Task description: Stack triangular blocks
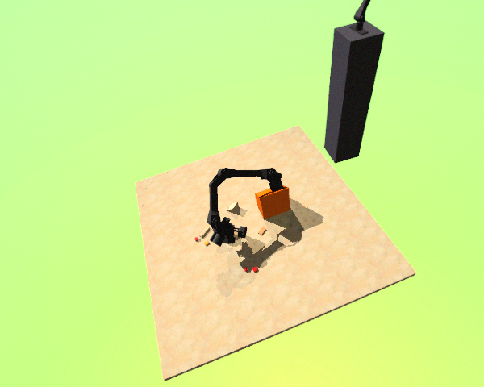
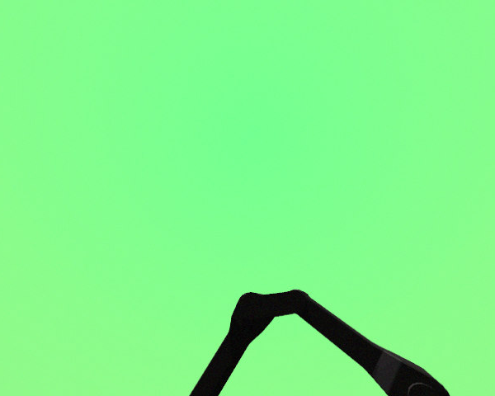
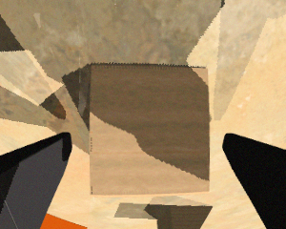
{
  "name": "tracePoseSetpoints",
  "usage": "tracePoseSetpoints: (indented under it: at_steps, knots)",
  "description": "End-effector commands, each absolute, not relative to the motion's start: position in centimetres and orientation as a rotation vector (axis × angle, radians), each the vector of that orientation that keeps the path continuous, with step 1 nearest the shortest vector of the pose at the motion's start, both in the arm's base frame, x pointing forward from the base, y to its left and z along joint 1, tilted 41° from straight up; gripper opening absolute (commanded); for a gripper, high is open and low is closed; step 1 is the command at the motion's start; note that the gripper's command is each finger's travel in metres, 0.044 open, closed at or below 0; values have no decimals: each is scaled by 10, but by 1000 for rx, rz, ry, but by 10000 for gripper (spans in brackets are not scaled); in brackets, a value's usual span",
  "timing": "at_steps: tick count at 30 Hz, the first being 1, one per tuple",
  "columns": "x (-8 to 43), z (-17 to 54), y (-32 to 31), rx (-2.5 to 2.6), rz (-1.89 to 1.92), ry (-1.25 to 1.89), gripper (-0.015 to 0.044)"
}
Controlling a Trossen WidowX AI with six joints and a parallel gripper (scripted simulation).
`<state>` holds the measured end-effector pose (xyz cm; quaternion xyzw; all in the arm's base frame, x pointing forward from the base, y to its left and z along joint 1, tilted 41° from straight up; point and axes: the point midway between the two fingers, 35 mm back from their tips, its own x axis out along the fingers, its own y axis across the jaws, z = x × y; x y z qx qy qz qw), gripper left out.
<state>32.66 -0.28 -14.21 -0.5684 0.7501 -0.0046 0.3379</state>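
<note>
The brown wooden triangular block (image 3: 133,172) lies on the table, seen from above in the wrist view, with shadow across much of its large face and a dark side at its left. My gripper (image 3: 150,140) (image 1: 231,235) is open and empty above it, one finger out to each side of the block with gaps between. In the top view the hand mostly hides this block. The cream triangular block (image 1: 233,207) lies apart, behind the hand, with a sloped face and a shaded side showing. The exterior view shows only arm links. Fingertip height above the table is hard to judge.
An orange box (image 1: 273,204) under the arm's base stands right of the blocks. A tan piece (image 1: 262,230) lies between hand and box. A thin strip (image 1: 204,233), a red piece (image 1: 196,239) and a yellow piece (image 1: 206,243) lie left. Two red pieces (image 1: 255,269) lie in front.
</note>
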Motion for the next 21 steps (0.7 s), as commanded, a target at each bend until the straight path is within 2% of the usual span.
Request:
tracePoseSetpoints:
  at_steps: [1, 7, 14, 21]
  knots:
    - [324, -143, -4, -1490, -7, 1959, 440]
    - [324, -143, -4, -1490, -7, 1959, 440]
    - [325, -143, -4, -1482, -11, 1957, 256]
    - [325, -143, -4, -1482, -11, 1957, 210]
